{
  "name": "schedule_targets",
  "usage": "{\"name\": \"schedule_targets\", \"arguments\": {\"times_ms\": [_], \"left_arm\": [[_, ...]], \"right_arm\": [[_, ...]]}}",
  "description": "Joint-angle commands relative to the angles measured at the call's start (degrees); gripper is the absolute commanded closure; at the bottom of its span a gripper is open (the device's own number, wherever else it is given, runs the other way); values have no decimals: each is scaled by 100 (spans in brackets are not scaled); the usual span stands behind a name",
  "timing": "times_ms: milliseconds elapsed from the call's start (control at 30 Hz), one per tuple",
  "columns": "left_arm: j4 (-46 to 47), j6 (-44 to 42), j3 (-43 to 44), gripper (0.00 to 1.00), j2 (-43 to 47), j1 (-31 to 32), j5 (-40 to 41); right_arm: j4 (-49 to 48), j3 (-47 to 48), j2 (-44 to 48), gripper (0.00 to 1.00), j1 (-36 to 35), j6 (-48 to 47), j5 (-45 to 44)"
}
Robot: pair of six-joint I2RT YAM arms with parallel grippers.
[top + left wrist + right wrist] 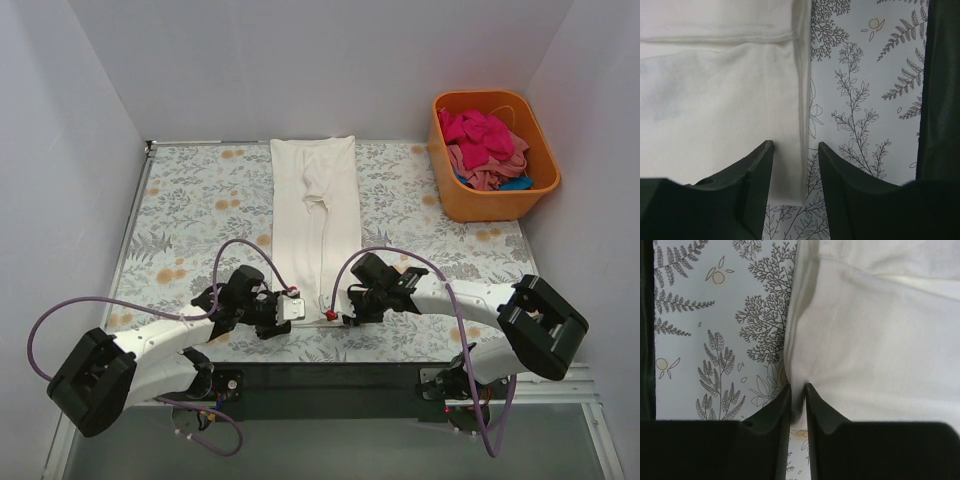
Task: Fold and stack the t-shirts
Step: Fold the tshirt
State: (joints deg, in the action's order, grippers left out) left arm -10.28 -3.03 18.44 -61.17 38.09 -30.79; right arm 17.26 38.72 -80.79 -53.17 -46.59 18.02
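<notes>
Floral table [190, 200] — white t-shirt [318, 205] in right jaws

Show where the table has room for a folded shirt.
Left of the shirt the table is bare to the wall. A narrower patch lies between shirt and tub. The left gripper and right gripper crowd its near end.

Overhead camera looks down; close wrist cameras share the white t-shirt [315, 210].
</notes>
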Motion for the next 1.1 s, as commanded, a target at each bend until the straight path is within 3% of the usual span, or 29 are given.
{"name": "schedule_targets", "arguments": {"times_ms": [0, 67, 133, 200, 333, 467, 633, 733, 867, 1067], "left_arm": [[-114, -339, -51, 62, -351, 23, 459], [-202, -348, 28, 70, -554, 23, 468], [-333, -409, 98, 88, -633, 23, 468], [-430, -453, 169, 100, -607, 23, 407], [-982, -357, 423, 100, -239, 102, 109], [-1774, -76, 766, 100, 376, 584, -392], [-2153, 688, 1363, 100, 756, 692, -394], [-2267, 506, 1810, 100, 554, 288, -419], [-2137, -215, 2357, 100, -8, -721, -604], [-1565, -857, 3129, 100, -1193, -1390, -683]], "right_arm": [[67, -303, -244, 80, -36, 36, -334], [59, -295, -253, 86, -36, 88, -413], [85, -243, -235, 98, -36, 158, -440], [181, -190, -113, 99, -36, 194, -431], [471, -110, 318, 99, -167, 343, -212], [971, 46, 802, 99, -703, 842, 217], [1306, 425, 855, 99, -415, 792, 377], [1307, 741, 925, 99, 77, 388, 334], [1508, 1242, 680, 99, 597, -95, 395], [1509, 1927, 21, 99, 1158, -832, 377]]}}
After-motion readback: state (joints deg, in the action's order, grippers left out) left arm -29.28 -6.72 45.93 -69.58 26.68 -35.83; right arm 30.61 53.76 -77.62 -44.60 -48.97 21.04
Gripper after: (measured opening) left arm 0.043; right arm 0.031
